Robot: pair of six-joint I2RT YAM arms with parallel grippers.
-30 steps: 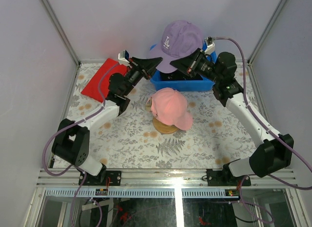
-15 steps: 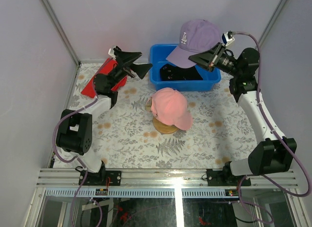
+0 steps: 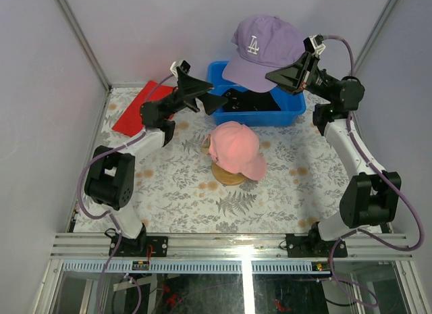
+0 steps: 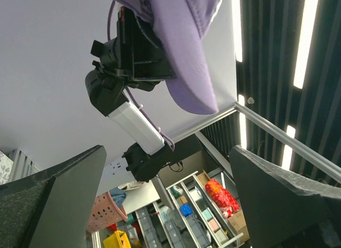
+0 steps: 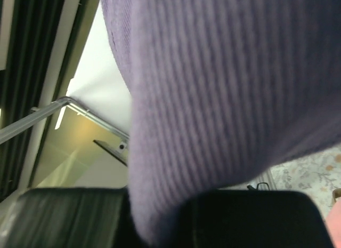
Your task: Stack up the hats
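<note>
Nearest, the aluminium rail (image 3: pixel 236 243) carries both arm bases, and beyond it the surface (image 3: pixel 283 192) lies under a cloth printed with ferns and flowers. Mid-surface, the pink cap (image 3: pixel 235 148) sits on a wooden stand (image 3: pixel 226 177). Farther back on the left, the left pincer (image 3: pixel 219 96) hangs spread wide, gripping nothing, near the folded red cloth (image 3: pixel 135 111). Against the back edge a blue bin (image 3: pixel 256 118) holds the black cap (image 3: pixel 246 101). Above that bin the right pincer (image 3: pixel 271 76) pinches the purple cap (image 3: pixel 260 47) (white "LA" showing), holding it aloft. Plain white walls (image 3: pixel 135 30) with metal corner posts close the room.
</note>
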